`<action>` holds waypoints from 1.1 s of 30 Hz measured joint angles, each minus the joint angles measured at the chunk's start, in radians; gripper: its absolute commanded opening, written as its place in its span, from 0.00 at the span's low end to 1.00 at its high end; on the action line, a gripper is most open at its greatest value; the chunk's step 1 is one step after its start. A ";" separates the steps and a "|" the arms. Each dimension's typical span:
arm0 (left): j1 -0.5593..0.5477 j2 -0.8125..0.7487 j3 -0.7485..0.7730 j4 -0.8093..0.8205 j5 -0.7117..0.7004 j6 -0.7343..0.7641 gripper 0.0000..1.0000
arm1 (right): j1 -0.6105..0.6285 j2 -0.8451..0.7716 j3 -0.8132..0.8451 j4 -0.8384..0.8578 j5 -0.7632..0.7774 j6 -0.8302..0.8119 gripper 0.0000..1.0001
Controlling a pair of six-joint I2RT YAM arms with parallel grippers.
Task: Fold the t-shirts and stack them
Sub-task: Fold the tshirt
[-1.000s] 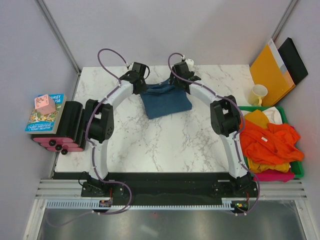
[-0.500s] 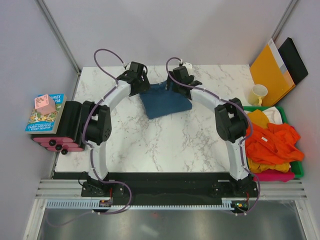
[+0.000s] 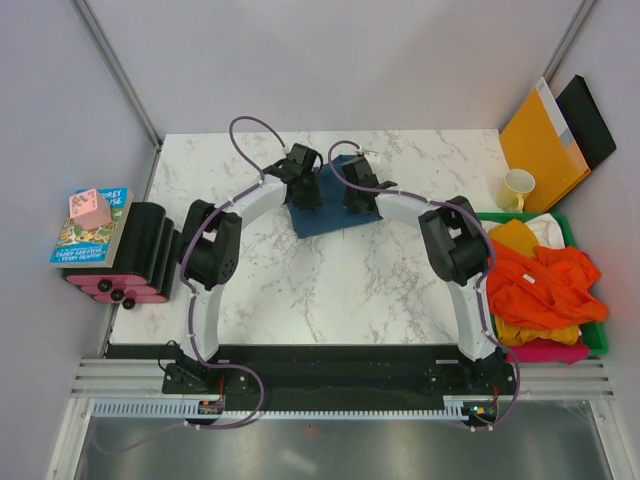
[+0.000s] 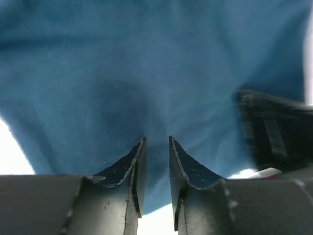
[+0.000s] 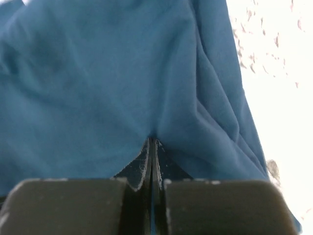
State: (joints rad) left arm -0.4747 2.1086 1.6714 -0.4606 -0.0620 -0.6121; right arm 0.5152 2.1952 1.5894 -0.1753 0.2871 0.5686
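right gripper (image 5: 152, 139): fingers pressed together with no gap. cloth of the teal t-shirt (image 5: 98, 73) puckers into the tips, so it is judged clamped on a pinch of that shirt.

left gripper (image 4: 156, 139): fingers stand a narrow gap apart. teal cloth creases toward the tips, and white table shows through lower down. whether the cloth is pinched or free cannot be told.

reason for the hold, as a judgement: both grippers sit side by side over the shirt to drag the whole shirt toward 6 o'clock. a matched pair of pinches keeps the shirt straight.

location: the teal t-shirt lies at 12 o'clock on the marble table (image 3: 300, 290), a compact dark patch beneath both grippers. the remaining shirts, with an orange t-shirt (image 3: 545, 285) on top, are heaped in the green bin (image 3: 600, 338) at 3 o'clock, not yet folded.

change noted: half a second ago both grippers were at the shirt's far edge, set wider apart. they now sit closer together and nearer 6 o'clock, over its middle. more cloth shows beyond them, with the far edge still in place. the bin's contents are unchanged.
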 measured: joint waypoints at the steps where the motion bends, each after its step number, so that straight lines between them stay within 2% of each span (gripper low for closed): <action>1: 0.001 0.018 -0.006 0.000 0.011 0.000 0.30 | 0.000 0.010 -0.010 0.007 -0.001 0.011 0.00; 6: 0.003 0.044 -0.065 0.020 0.035 -0.001 0.28 | 0.000 -0.021 -0.085 0.073 0.000 0.051 0.00; 12: -0.007 -0.013 -0.171 0.085 0.046 -0.006 0.26 | 0.014 -0.114 -0.227 0.098 -0.013 0.106 0.00; 22: -0.139 -0.259 -0.504 0.093 0.013 -0.053 0.25 | 0.120 -0.320 -0.484 0.053 -0.013 0.188 0.00; 28: -0.239 -0.419 -0.681 0.045 0.004 -0.092 0.25 | 0.242 -0.467 -0.640 -0.007 -0.011 0.241 0.00; 32: -0.270 -0.507 -0.769 0.019 -0.008 -0.125 0.29 | 0.328 -0.550 -0.723 -0.041 -0.015 0.279 0.00; 33: -0.273 -0.520 -0.782 0.014 -0.013 -0.133 0.31 | 0.341 -0.563 -0.735 -0.047 -0.017 0.286 0.04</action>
State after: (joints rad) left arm -0.7475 1.5890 0.8894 -0.4465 -0.0750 -0.7448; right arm 0.8558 1.6325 0.8543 -0.2222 0.2699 0.8543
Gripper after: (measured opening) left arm 0.266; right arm 0.007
